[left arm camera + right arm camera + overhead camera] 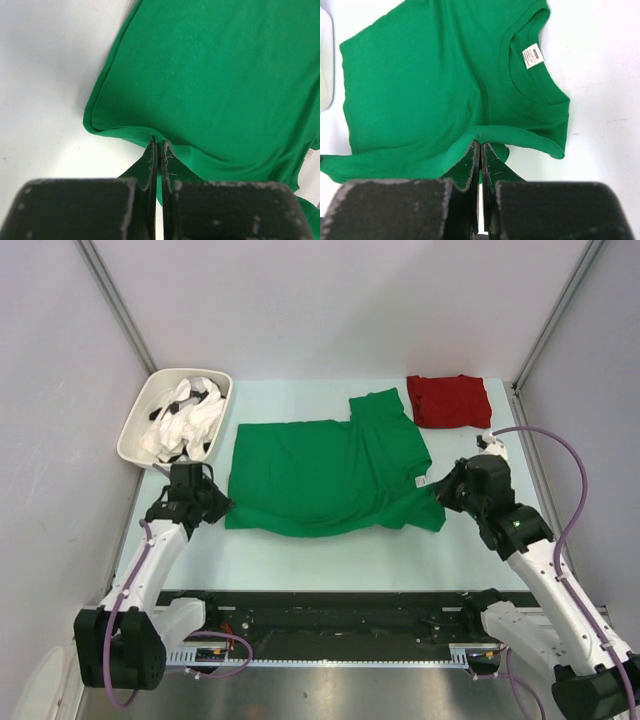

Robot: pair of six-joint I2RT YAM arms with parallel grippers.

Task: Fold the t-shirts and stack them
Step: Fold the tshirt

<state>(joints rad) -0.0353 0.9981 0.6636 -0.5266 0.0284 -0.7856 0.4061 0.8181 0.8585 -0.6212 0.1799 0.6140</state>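
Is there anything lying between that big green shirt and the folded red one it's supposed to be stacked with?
Nothing visible. The bright green cloth t-shirt lies spread out, pinched at either side by the left gripper and right gripper. The folded dark red t-shirt sits just beyond its raised sleeve, with only bare table around them.

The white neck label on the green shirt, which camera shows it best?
The right wrist view: the neck label sits unobstructed inside the green t-shirt's collar. The top view shows only a tiny white speck; the left wrist view catches just a sliver at its right edge.

Bare table before green shirt
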